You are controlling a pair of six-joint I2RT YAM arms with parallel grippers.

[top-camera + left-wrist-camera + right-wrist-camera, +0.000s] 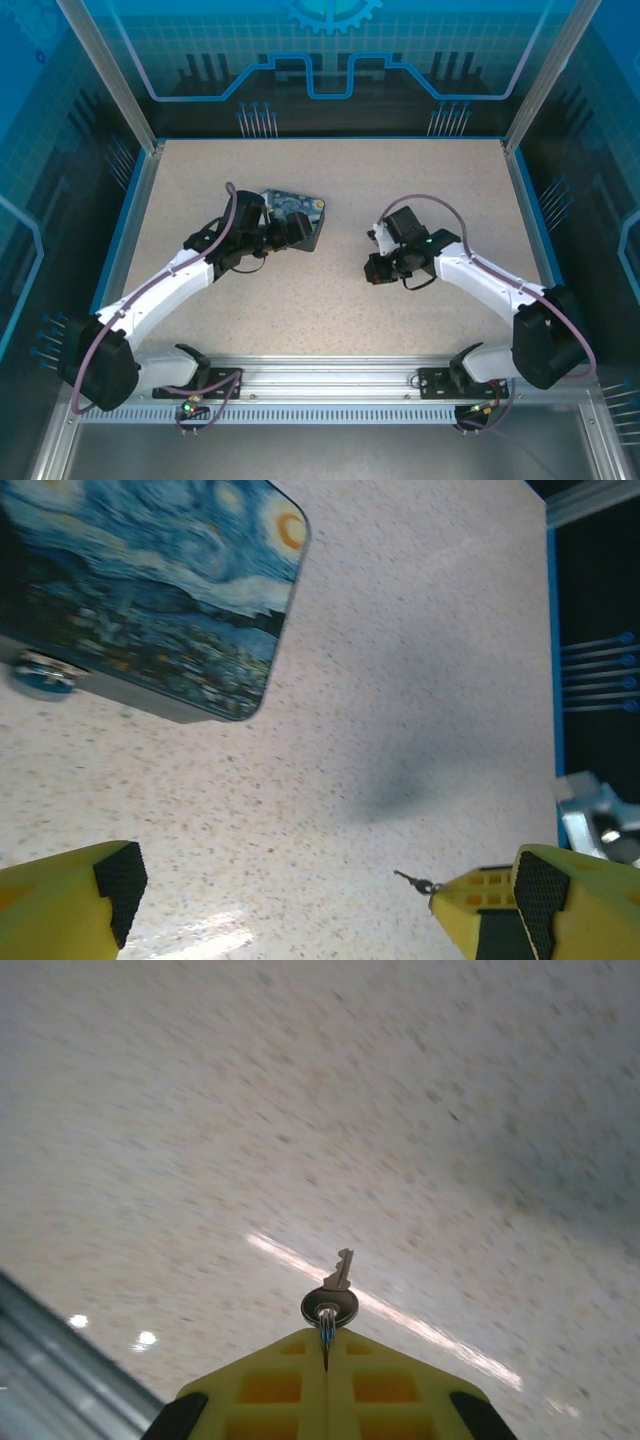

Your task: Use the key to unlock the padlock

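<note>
Yellow fingertips of my right gripper (pixel 325 1348) are pinched tight on the small ring behind the round bow of the key (pixel 333 1295). The toothed blade sticks straight out past them, in line with the gripper's own axis and clear above the speckled desk (pixel 420 1110). In the left wrist camera that blade points roughly toward the starry-night tin (pixel 150 590), with bare desk between the key tip and the tin's rounded corner.

Against the tin's dark side wall, at the end far from the key, sits a small bluish lump with a pale face. I take it for the padlock (pixel 42 677), though it is too small for me to make out a shackle or a keyhole.

My left gripper (pixel 330 892) is spread wide and holds nothing. It hovers just off that same side of the tin. From above, it sits right at the tin's edge, while the right gripper is well apart on the tin's other side.

As I judge it, the padlock lies past the tin's corner from the key, along the side wall. The right arm would have to carry the blade along that wall. The left arm is far nearer, so it is the one to steady the padlock first. I cannot tell which way the keyhole faces.
</note>
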